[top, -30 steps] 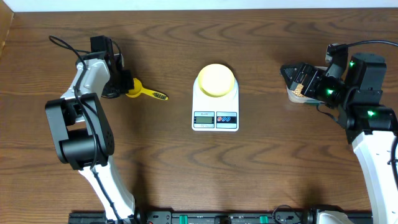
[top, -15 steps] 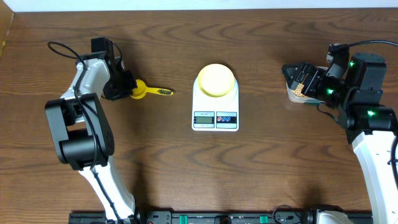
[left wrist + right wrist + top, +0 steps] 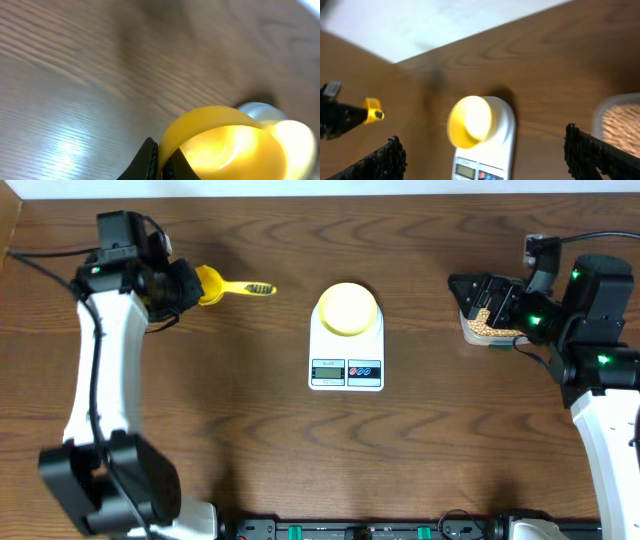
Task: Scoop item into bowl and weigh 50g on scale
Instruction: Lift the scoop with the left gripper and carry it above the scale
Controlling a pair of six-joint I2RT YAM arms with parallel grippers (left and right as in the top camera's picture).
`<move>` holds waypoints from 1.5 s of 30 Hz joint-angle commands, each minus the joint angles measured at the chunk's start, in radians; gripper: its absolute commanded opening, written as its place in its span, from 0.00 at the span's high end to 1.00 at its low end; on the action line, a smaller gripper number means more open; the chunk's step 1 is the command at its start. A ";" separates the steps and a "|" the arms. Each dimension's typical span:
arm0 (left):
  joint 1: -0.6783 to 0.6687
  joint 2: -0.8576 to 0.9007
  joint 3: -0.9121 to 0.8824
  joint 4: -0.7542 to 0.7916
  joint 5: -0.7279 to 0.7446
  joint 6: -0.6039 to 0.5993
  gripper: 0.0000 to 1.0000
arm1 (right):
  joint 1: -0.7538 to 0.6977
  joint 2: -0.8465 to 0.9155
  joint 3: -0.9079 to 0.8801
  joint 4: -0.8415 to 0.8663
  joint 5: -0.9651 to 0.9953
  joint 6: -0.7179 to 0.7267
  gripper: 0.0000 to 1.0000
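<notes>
Surface: dark brown wood-grain table, seen from overhead.

Left gripper: toward the far left corner of the table. Jaws closed tight on the rim of a yellow scoop. The wrist view shows the cup wall pinched between the black fingers. The handle points right, toward the middle of the table. The scoop is lifted clear of the wood.

Right gripper: near the right edge, jaws spread wide, nothing between them. Its wrist view shows both fingers far apart at the bottom corners.

Beans: tan, lying in a clear plastic tub just beneath the right gripper, by the right edge.

Scale: white, at the middle of the table, well apart from both grippers, display and buttons facing the near edge.

Bowl: pale yellow, upright on the far half of the scale.
</notes>
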 commanded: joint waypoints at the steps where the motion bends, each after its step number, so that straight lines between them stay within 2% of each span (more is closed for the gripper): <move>1: -0.025 -0.045 0.016 -0.008 0.142 -0.057 0.93 | 0.010 -0.017 0.023 0.022 -0.138 -0.029 0.01; 4: -0.077 -0.073 0.016 -0.006 0.199 -0.089 0.93 | 0.010 -0.017 0.023 0.022 -0.143 -0.018 0.01; 12: -0.315 -0.079 0.016 0.055 0.230 -0.172 0.93 | 0.010 -0.017 0.023 0.059 -0.142 0.173 0.01; 17: -0.447 -0.078 0.016 0.167 0.181 -0.209 0.93 | 0.013 -0.016 0.023 0.077 -0.233 0.109 0.01; 22: -0.532 -0.078 0.016 0.233 0.112 -0.232 0.93 | 0.051 -0.016 0.023 0.167 -0.352 0.090 0.01; 31: -0.558 -0.076 0.016 0.305 0.037 -0.299 0.93 | 0.101 -0.016 0.023 0.156 -0.379 0.090 0.05; 35: -0.558 -0.076 0.016 0.329 0.040 -0.343 0.93 | 0.101 -0.016 0.023 0.154 -0.381 0.094 0.11; 45: -0.559 -0.076 0.016 0.341 0.174 -0.362 0.93 | 0.101 -0.016 0.023 0.159 -0.380 0.093 0.19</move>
